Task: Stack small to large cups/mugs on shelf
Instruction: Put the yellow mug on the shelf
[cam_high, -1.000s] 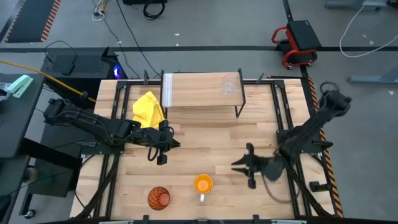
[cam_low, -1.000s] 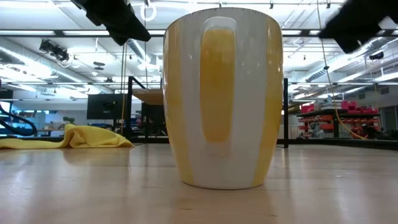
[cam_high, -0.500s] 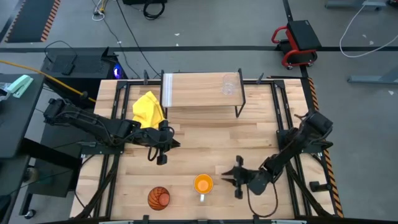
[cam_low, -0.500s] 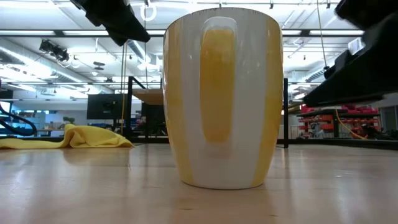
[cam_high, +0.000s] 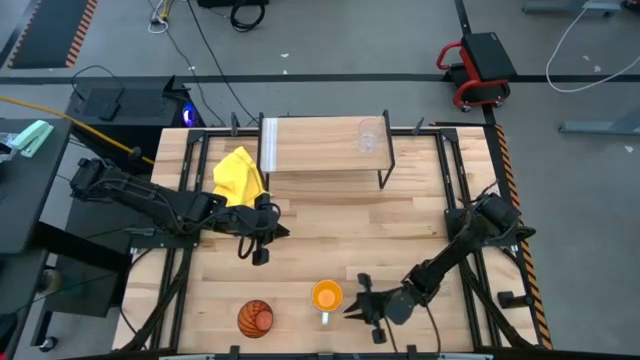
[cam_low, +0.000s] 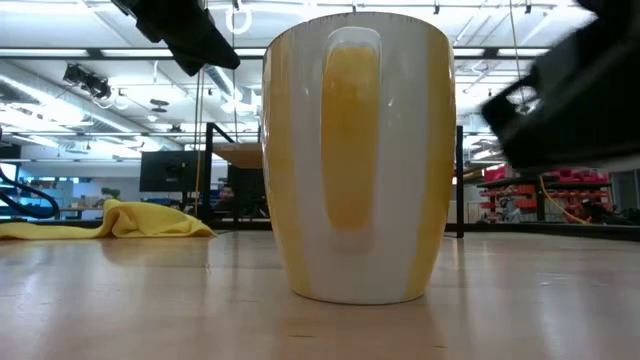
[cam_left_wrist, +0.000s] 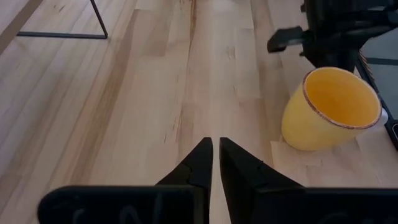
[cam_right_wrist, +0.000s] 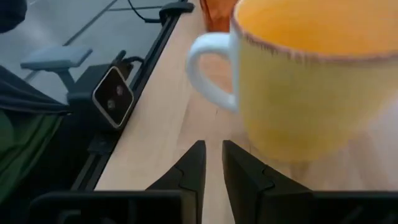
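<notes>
The orange mug (cam_high: 326, 296) stands upright on the tabletop near the near edge, with its white handle (cam_right_wrist: 208, 74) turned toward that edge. My right gripper (cam_high: 349, 309) is low beside it on its right, slightly open, with its fingertips (cam_right_wrist: 213, 149) close to the handle and wall but apart from them. The ribbed tumbler (cam_high: 255, 318) stands to the mug's left. The clear cup (cam_high: 368, 136) stands on the shelf (cam_high: 322, 150) near its right end. My left gripper (cam_high: 280, 232) hangs shut over the table's middle left.
A yellow cloth (cam_high: 238, 172) lies crumpled by the shelf's left end. The shelf stands at the far edge on thin black legs (cam_left_wrist: 93, 18). Bare wood lies between the shelf and the mug. Black rails run along both table sides.
My right gripper has swung from the table's middle right toward the near edge and leftward, coming down close beside the mug. In the low view its dark shape has dropped and grown on the right. The mug, tumbler and cup have stayed put.
</notes>
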